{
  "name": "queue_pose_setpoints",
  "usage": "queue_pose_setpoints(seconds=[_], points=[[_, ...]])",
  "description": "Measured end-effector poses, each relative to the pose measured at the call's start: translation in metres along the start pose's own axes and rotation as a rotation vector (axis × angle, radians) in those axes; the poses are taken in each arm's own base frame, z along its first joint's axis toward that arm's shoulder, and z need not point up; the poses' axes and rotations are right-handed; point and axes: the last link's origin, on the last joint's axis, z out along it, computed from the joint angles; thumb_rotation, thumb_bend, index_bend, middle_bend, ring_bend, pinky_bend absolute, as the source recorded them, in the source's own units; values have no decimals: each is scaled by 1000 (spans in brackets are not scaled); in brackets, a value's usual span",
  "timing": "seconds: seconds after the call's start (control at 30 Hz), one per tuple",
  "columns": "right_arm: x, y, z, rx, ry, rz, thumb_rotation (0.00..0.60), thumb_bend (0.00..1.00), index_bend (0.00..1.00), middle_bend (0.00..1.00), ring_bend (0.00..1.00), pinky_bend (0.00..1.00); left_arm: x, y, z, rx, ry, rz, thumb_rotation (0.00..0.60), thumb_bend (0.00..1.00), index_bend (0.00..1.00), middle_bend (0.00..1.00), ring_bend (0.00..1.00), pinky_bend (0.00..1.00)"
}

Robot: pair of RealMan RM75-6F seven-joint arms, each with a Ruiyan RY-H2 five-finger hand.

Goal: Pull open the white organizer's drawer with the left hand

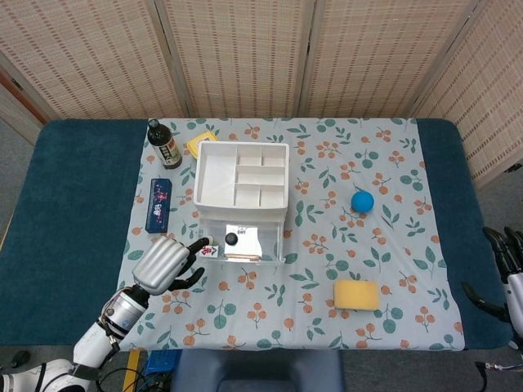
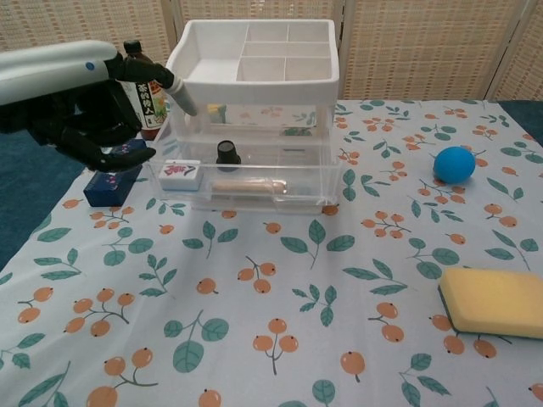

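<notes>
While right hand (image 1: 507, 261) shows only overhead, left hand (image 2: 81, 102) open beside drawer (image 2: 254, 174).

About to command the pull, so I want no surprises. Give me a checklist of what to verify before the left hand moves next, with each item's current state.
1. Left hand at the organizer's left front corner: ok.
2. Fingers hooked on the clear drawer's front edge: cannot tell; one fingertip points at the corner under the top tray.
3. Cloth in front of the drawer free for it to slide out: ok.
4. Loose contents, black knob-like piece and a tile, low inside the drawer: ok.
5. Blue box and bottle close beside the hand: not ok, easily knocked.
6. Right hand away at the table's far right edge: ok.
</notes>
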Motion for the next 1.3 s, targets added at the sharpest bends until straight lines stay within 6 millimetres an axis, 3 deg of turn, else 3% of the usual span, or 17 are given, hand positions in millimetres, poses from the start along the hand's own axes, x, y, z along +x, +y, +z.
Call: queue_pose_setpoints(seconds=[0.13, 0.5, 0.97, 1.3], points=[[8, -4, 3, 15, 17, -10, 600, 264, 0, 104, 0, 5, 19, -2, 11, -76, 55, 101, 600, 350, 339, 897, 981, 1000], [20, -15, 5, 35, 38, -33, 600, 264, 0, 104, 0, 5, 39, 3, 58, -325, 151, 413, 600, 283, 399, 923, 980, 1000], [18, -11, 0, 9, 28, -31, 600, 264, 0, 104, 0, 5, 22, 14, 98, -425, 63, 632, 600, 276, 376, 926, 982, 1000], [15, -8, 0, -1, 16, -26, 600, 264, 0, 104, 0, 5, 1, 5, 113, -416, 0, 713, 600, 276, 389, 928, 984, 1000]])
